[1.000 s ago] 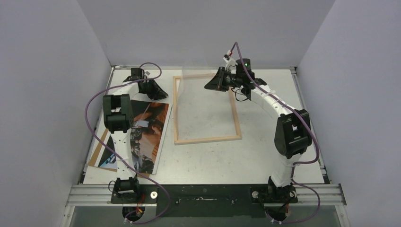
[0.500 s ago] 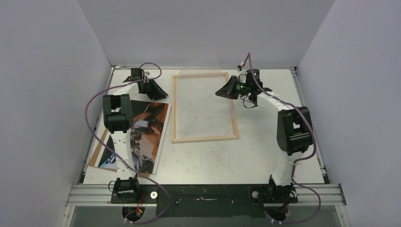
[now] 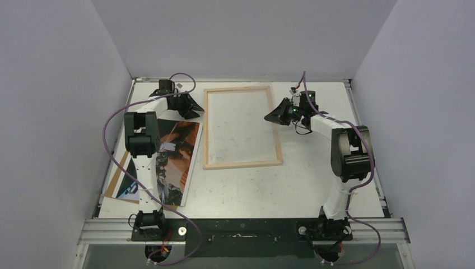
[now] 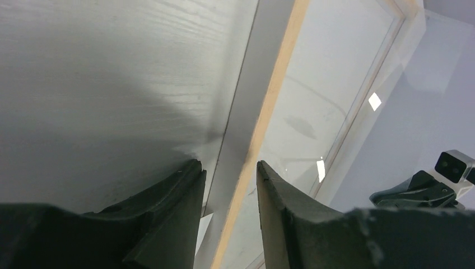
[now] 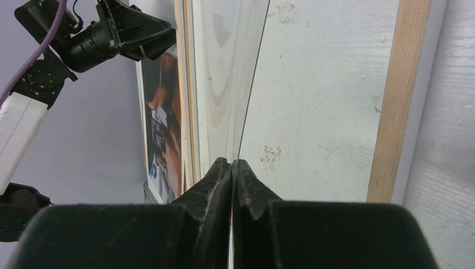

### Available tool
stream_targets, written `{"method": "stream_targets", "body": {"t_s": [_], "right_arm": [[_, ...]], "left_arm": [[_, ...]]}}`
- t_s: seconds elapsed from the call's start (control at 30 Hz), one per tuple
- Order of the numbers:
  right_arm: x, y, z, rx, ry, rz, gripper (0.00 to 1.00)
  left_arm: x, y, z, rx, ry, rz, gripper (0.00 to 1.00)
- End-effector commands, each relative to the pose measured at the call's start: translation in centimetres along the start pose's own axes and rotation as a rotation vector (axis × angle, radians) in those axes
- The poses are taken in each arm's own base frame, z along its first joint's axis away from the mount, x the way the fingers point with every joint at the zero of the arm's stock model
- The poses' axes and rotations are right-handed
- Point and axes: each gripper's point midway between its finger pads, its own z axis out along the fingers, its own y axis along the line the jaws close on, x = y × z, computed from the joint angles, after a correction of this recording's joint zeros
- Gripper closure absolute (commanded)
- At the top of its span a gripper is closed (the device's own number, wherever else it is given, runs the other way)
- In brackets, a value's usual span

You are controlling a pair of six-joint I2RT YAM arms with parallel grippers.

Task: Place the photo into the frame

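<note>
The frame lies flat mid-table with its pale wood back up. My left gripper is at the frame's left rail near the far end. In the left wrist view the jaws stand apart astride that rail, open, with a gap on each side. My right gripper hovers over the frame's right rail. It is shut on the edge of the clear pane, which slants across the frame's opening. The photo lies face up left of the frame; it also shows in the right wrist view.
A plain brown backing board sticks out from under the photo at the table's left side. Grey walls close in the table on three sides. Both arms' purple cables loop above the table.
My right gripper has drawn back to the right and nearer with the pane. The frame has settled straighter and slightly left. My left gripper's jaws have opened and moved in to the frame's left rail.
</note>
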Motion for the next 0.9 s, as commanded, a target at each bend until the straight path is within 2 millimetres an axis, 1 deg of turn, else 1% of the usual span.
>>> {"method": "stream_targets", "body": {"t_s": [0.0, 0.07, 0.2, 0.33, 0.53, 0.63, 0.73, 0.87], "right_arm": [[-1.3, -0.1, 0.9, -0.053, -0.029, -0.032, 1.0], [-1.5, 0.0, 1.4, -0.088, -0.046, -0.006, 1.0], [-2.2, 1.1, 1.6, -0.187, -0.102, 0.06, 1.0], [-2.2, 1.0, 1.9, -0.219, -0.12, 0.095, 1.0], [-1.9, 0.4, 2.2, -0.216, -0.116, 0.129, 1.0], [-2.0, 0.4, 2.3, -0.233, -0.12, 0.171, 1.0], [-2.4, 0.9, 2.3, -0.27, -0.125, 0.224, 1.0], [-2.2, 1.5, 2.0, -0.29, -0.115, 0.242, 1.0]], "left_arm": [[1.3, 0.5, 1.5, -0.069, 0.02, 0.06, 0.6], [1.5, 0.8, 1.7, -0.084, 0.028, 0.066, 0.59], [2.0, 1.5, 2.0, -0.107, 0.037, 0.068, 0.58], [2.3, 2.0, 2.2, -0.12, 0.045, 0.066, 0.59], [2.5, 2.3, 2.1, -0.136, 0.043, 0.078, 0.69], [2.5, 2.4, 2.0, -0.14, 0.045, 0.079, 0.73], [2.6, 2.5, 2.0, -0.142, 0.047, 0.081, 0.77], [2.6, 2.5, 2.0, -0.143, 0.048, 0.08, 0.77]]}}
